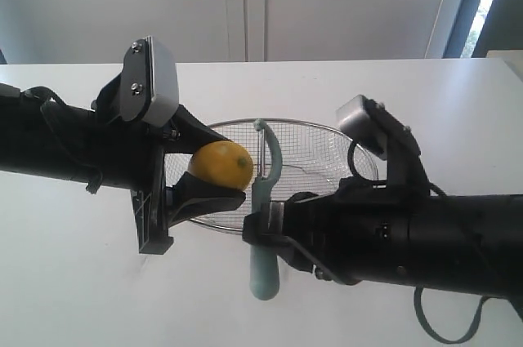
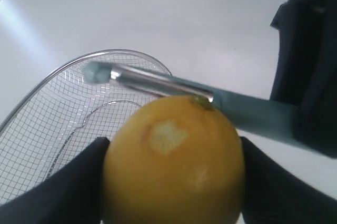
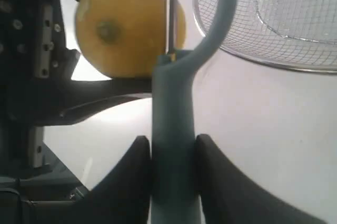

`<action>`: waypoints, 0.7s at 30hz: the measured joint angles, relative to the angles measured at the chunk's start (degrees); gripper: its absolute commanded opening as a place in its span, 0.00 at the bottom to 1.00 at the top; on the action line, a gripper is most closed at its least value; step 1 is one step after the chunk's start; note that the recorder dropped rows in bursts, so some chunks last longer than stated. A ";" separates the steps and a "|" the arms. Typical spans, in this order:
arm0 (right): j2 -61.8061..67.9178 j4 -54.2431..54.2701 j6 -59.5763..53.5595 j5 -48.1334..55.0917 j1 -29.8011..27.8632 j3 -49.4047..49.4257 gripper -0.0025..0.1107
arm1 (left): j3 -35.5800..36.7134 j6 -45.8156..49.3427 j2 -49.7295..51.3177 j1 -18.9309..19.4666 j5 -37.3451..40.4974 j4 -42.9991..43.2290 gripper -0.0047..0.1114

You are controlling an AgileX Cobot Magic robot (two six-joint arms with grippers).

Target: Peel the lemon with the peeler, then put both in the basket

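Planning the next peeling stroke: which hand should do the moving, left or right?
Right, probably. The right hand grips the peeler with its blade close to the lemon, so it can draw the stroke. The left hand clamps the lemon in front of the basket and serves best as a steady holder.

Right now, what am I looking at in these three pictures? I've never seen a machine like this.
It is a robot with two black arms over a white table. One picture comes from a camera off the arms; the other two come from cameras on each wrist, looking along the jaws. The left gripper is shut on a yellow lemon, which has a small pale bare patch. The right gripper is shut on the handle of a teal peeler, its blade close to the lemon. Behind them on the table sits a wire basket, with nothing visible inside.
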 measured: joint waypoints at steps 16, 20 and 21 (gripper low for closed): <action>-22.06 -15.47 5.47 2.37 0.00 0.00 0.02 | 0.00 0.00 0.00 0.00 -0.48 0.00 0.05; -25.79 -27.70 7.48 2.25 0.00 0.24 0.02 | 0.00 0.00 0.00 0.00 -0.48 0.00 0.05; -26.44 -30.91 9.89 2.25 0.00 0.47 0.02 | 0.00 0.00 0.00 0.00 -0.48 0.00 0.05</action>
